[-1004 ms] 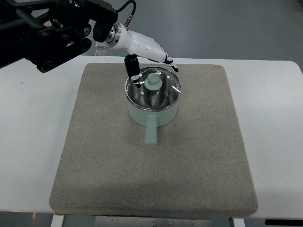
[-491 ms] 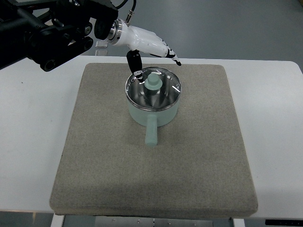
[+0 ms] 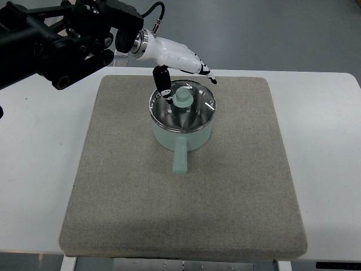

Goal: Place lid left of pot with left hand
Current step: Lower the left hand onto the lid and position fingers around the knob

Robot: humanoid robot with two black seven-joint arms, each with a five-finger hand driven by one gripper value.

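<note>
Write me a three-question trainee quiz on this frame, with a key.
1. True or false: the lid already lies on the mat left of the pot.
2. Which hand is over the pot: A) left hand B) right hand?
3. Toward which picture edge does the pot's handle point?

Key: 1. False, it sits on the pot. 2. A. 3. The bottom edge, the robot's side.

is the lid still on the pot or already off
On. The glass lid sits level inside the rim of the pot, knob upward, with the left robot hand above it, not grasping.
</note>
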